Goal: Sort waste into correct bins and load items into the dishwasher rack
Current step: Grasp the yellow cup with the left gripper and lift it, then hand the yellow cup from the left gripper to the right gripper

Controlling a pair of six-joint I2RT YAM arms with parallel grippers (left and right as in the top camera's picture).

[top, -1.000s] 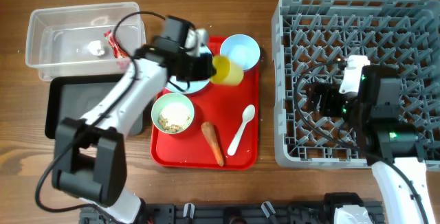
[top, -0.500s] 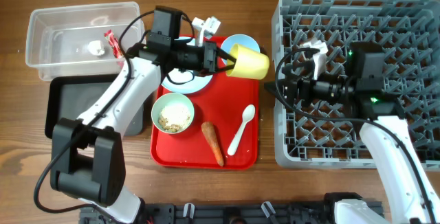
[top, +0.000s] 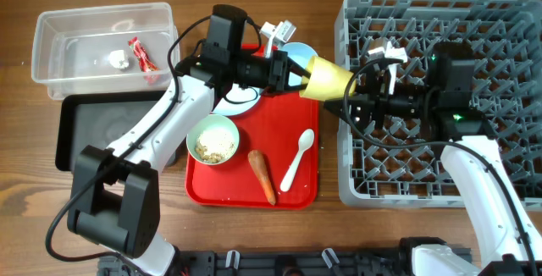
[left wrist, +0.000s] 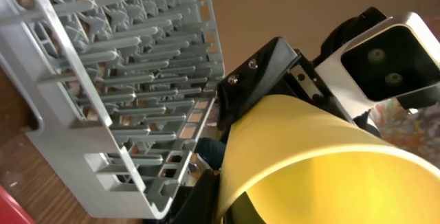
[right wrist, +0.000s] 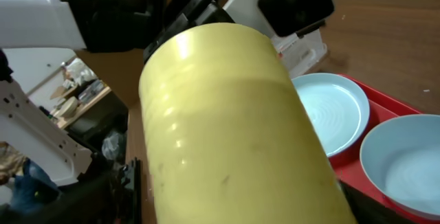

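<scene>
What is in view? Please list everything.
dishwasher rack: one, grey, right
clear tub: one, clear, top left
wrapper: one, red, in tub
scrap: one, white, in tub
black tray: one, black, below tub
serving tray: one, red, centre
plate: one, pale blue, serving tray
blue bowl: one, pale blue, serving tray
green bowl: one, pale green, serving tray
rice scraps: some, beige, in green bowl
carrot: one, orange, serving tray
spoon: one, white, serving tray
yellow cup: one, yellow, between arms
left gripper: jaws shut on cup
right gripper: jaws beside cup, grip unclear
</scene>
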